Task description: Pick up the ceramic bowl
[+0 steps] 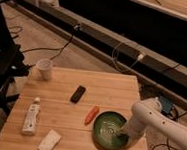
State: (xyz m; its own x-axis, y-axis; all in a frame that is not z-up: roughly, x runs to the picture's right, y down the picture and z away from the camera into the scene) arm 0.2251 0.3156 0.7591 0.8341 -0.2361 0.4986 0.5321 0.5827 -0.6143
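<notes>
The ceramic bowl (109,132) is round, shallow and dark green with a pale swirl inside. It sits on the wooden table (78,113) near its front right corner. My white arm comes in from the right and bends down to the bowl's right rim. The gripper (122,136) is at that rim, low over the bowl's right inner side.
An orange carrot-like piece (91,115) lies just left of the bowl. A black remote (77,94) is at mid table, a white cup (44,68) at the back left, a white tube (31,116) and a white block (49,142) at the front left. Cables run over the floor behind.
</notes>
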